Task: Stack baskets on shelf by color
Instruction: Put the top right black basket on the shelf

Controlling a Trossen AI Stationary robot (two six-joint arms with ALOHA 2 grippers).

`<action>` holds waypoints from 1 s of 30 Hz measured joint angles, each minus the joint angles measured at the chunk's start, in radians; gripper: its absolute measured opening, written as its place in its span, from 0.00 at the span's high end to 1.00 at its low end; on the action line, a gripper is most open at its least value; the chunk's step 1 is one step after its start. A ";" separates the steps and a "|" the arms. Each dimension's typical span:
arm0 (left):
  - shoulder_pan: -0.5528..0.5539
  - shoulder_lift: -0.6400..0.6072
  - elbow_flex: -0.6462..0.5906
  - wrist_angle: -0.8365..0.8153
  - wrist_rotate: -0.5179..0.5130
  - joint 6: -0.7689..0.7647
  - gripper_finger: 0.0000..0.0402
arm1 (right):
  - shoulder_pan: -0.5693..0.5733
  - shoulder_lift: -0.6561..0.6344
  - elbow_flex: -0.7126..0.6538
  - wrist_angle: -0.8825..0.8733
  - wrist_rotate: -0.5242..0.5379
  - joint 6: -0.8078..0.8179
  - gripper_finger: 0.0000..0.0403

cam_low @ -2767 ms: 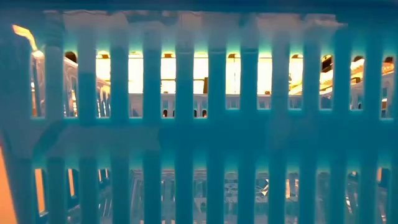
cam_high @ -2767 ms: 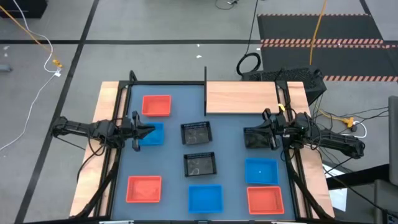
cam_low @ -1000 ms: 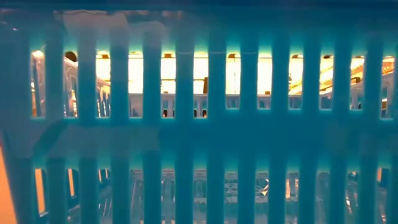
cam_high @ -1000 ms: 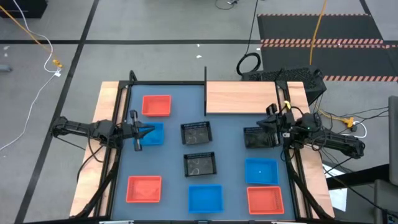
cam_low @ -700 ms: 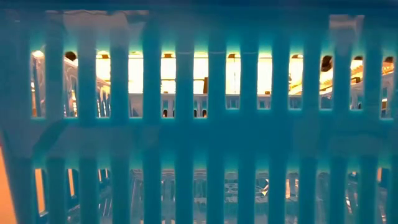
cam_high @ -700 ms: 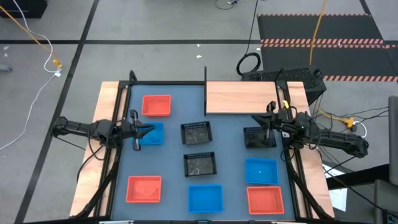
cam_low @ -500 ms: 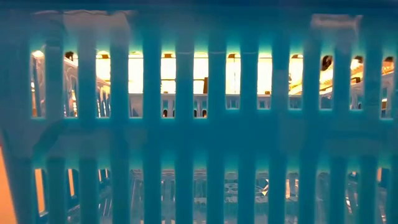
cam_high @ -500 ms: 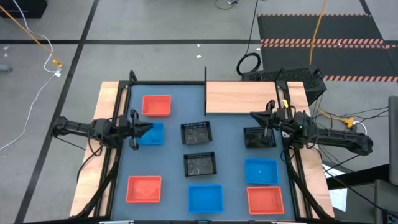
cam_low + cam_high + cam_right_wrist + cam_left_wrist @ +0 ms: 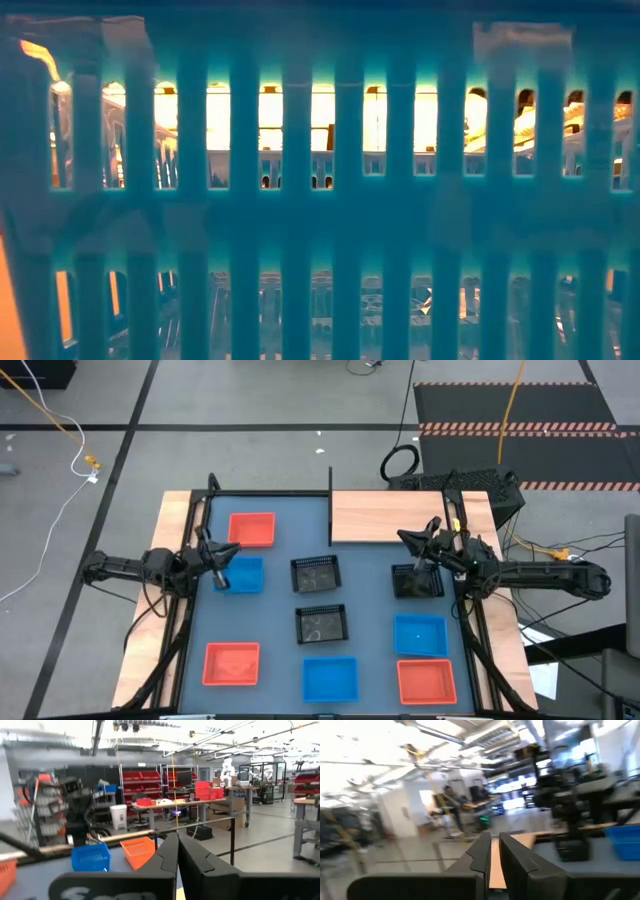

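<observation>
Nine baskets rest bottom-down on the blue tabletop: red ones (image 9: pixel 252 529) (image 9: pixel 232 663) (image 9: pixel 427 680), blue ones (image 9: pixel 243 575) (image 9: pixel 420 635) (image 9: pixel 330 678), and black mesh ones (image 9: pixel 316 573) (image 9: pixel 322 624) (image 9: pixel 415 582). The bare wooden shelf (image 9: pixel 388 517) lies at the far right, with a black post (image 9: pixel 330 505) at its left end. My left gripper (image 9: pixel 228 556) is shut and tipped upward above the left blue basket's far left corner. My right gripper (image 9: pixel 405 540) is shut, raised between the right black basket and the shelf's near edge.
Wooden strips (image 9: pixel 175 520) and black rails (image 9: pixel 190 590) edge the tabletop. The slatted wall of a blue basket (image 9: pixel 320 200) fills the low view. The wrist views look out level into the room, where a person (image 9: pixel 451 812) stands far off.
My right gripper has moved from above the right black basket toward the far edge and the shelf, and its fingers have tipped upward. My left gripper has swung a little toward the far edge and also tipped upward. Both have stayed shut. No basket has moved.
</observation>
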 joint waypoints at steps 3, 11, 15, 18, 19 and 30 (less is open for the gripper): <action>0.057 0.000 0.000 0.027 -0.004 0.013 0.90 | 0.000 0.028 0.000 -0.008 0.006 -0.056 1.00; 0.171 0.016 0.001 -0.035 -0.007 -0.169 0.90 | 0.006 0.083 0.000 -0.049 -0.022 -0.068 1.00; 0.220 0.052 0.001 -0.040 -0.071 -0.245 0.90 | 0.027 0.089 0.000 -0.046 -0.049 -0.045 1.00; 0.249 0.077 0.001 -0.040 -0.076 -0.300 0.90 | 0.040 0.089 0.000 -0.036 -0.047 -0.096 1.00; 0.257 0.085 0.001 -0.040 -0.076 -0.329 0.90 | 0.042 0.089 0.000 -0.024 -0.040 -0.128 1.00; 0.304 0.238 0.002 -0.018 0.100 -0.315 0.90 | 0.119 0.121 0.015 0.011 0.052 -0.132 1.00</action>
